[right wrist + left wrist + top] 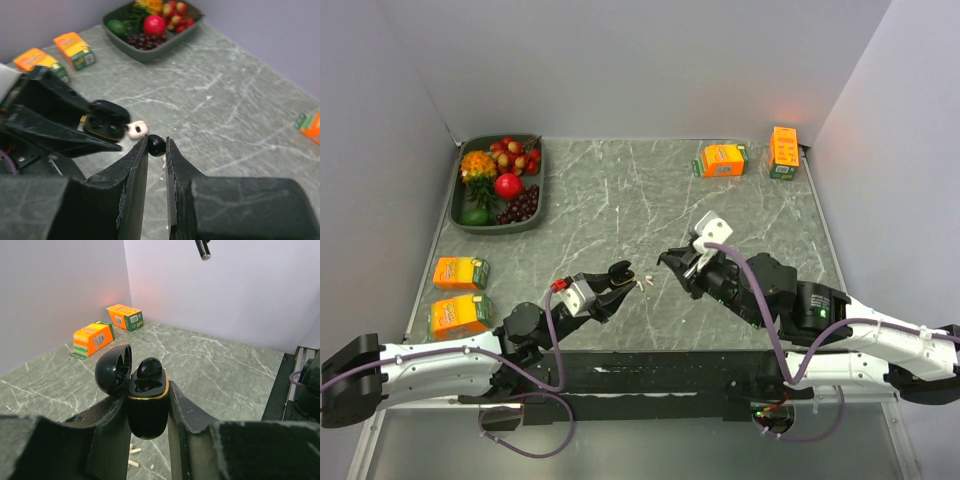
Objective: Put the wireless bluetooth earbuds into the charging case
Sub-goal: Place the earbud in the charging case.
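Note:
My left gripper (pixel 147 390) is shut on a black charging case (pixel 146 412) with a gold rim, held upright above the table. Its lid (pixel 114 371) is open to the left. One black earbud (pixel 149 368) sits in the case, and the slot beside it is empty. My right gripper (pixel 156 142) is shut on the other black earbud (pixel 157 146), held just right of the case (pixel 104 125). A white earbud (pixel 136 129) lies on the table between them, and white buds (pixel 134 456) show under the case. In the top view the left gripper (pixel 617 280) and right gripper (pixel 670 259) face each other.
A dark tray (pixel 542 178) of fruit stands at the back left. Two orange boxes (pixel 460 272) (pixel 460 315) lie at the left edge. Two more orange boxes (pixel 722 160) (pixel 783 152) stand at the back right. Grey walls close the back and sides.

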